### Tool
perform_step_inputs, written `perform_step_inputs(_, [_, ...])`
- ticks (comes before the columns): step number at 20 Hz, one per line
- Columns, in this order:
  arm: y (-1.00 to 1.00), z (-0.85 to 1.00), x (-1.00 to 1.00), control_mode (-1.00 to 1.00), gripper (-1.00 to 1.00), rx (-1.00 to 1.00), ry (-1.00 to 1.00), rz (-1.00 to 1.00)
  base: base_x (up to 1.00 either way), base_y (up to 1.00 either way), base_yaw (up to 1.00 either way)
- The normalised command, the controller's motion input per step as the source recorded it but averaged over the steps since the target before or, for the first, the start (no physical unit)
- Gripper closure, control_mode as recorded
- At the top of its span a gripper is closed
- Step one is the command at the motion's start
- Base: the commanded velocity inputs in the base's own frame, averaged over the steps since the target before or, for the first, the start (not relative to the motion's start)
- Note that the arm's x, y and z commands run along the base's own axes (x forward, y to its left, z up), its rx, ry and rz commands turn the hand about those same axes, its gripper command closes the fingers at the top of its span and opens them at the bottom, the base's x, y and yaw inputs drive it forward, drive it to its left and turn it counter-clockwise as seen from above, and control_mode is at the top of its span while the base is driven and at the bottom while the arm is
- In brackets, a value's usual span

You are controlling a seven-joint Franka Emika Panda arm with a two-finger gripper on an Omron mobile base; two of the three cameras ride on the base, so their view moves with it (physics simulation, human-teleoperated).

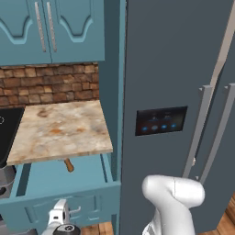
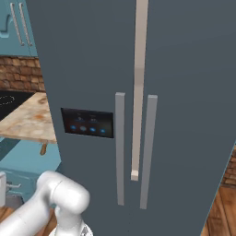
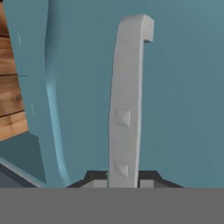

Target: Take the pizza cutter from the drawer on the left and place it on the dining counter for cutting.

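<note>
Beside the tall grey refrigerator (image 1: pixel 174 92), the wide teal drawer (image 1: pixel 64 183) stands pulled out under a short marbled stone slab (image 1: pixel 59 131). Its slim silver bar handle (image 3: pixel 127 100) sits clamped between the gripper (image 3: pixel 124 181) fingers — opening looks unfinished. Inside, the brown-handled pizza cutter (image 1: pixel 68 165) lies near the back; next, keep pulling the drawer further out.

I count — one drawer (image 1: pixel 55 181) | one pizza cutter (image 1: pixel 68 165) | one fridge (image 1: pixel 174 69) with two handles | two cabinet doors — teal
</note>
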Motion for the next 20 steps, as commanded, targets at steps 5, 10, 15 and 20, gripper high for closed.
perform_step_inputs(5, [0.0, -0.24, -0.73, -1.0, 1.0, 0.0, 0.13, -0.01, 0.0, 0.0, 0.0])
perform_step_inputs(10, [0.0, -0.28, -0.74, -1.0, 1.0, 0.0, 0.11, 0.0, 0.0, 0.0, 0.0])
perform_step_inputs(15, [0.0, -0.28, -0.86, -1.0, 1.0, 0.0, 0.05, 0.0, 0.0, 0.0, 0.0])
perform_step_inputs(20, [0.0, -0.29, -0.83, -1.0, 1.0, 0.0, 0.04, -0.01, 0.0, 0.0, 0.0])
